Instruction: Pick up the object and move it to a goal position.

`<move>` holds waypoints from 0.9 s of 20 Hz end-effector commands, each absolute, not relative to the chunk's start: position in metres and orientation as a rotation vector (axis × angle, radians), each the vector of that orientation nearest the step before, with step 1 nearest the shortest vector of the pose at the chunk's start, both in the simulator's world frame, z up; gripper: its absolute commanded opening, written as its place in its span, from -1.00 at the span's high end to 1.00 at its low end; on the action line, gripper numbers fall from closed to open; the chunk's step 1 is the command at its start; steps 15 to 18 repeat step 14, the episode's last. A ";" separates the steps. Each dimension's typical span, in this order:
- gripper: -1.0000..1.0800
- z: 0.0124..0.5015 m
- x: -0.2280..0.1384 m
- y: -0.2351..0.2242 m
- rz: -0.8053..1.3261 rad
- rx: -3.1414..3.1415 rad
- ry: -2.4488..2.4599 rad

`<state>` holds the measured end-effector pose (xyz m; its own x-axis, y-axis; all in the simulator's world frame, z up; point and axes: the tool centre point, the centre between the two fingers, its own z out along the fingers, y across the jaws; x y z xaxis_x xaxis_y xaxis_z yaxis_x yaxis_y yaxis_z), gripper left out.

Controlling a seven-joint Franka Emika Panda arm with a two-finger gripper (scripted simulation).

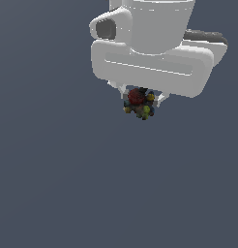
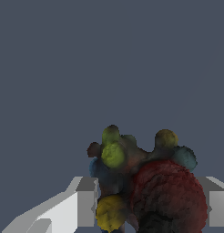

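In the wrist view the object (image 2: 141, 182) sits closest, a lumpy cluster of fused blobs lodged between the two white fingers (image 2: 82, 202). Its largest blob is a dull, mottled red ball; beside that sits a mustard-yellow knob, and farther out come two yellow-green beads, an olive one, a teal one and dark bluish-brown lumps joining them. The surfaces look matte and grainy, with blurred colour edges. The fingers are blocky, flat-faced and plain white with grey shaded sides; one stands on each flank of the cluster, close against it, so the gripper (image 2: 145, 205) is narrowed around the object and holding it.

In the exterior view the gripper (image 1: 141, 99) hangs from the top of the picture. Only the short tips of its fingers show beneath the broad, rounded white hand, and the object (image 1: 139, 103) is pinched between them, far smaller than the hand. The red blob faces the camera, with yellow, green and dark specks below it. The hand is smooth and glossy-white, with a recessed oblong panel on its front, a dark opening on the side toward the exterior view's left, and a dark grey band at its rear edge.

Behind everything lies a flat, even slate-grey backdrop with no seam, edge or shadow. Whether it is floor or wall cannot be told, nor how high the object hangs. Nothing else stands near the object.
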<state>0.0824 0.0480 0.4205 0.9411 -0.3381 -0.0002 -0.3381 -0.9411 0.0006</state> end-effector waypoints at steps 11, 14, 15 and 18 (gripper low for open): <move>1.00 0.440 0.091 0.052 0.000 3.095 -0.539; 1.00 0.440 0.091 0.052 0.000 3.095 -0.539; 1.00 0.440 0.091 0.052 0.000 3.095 -0.539; 1.00 0.440 0.091 0.052 0.000 3.095 -0.539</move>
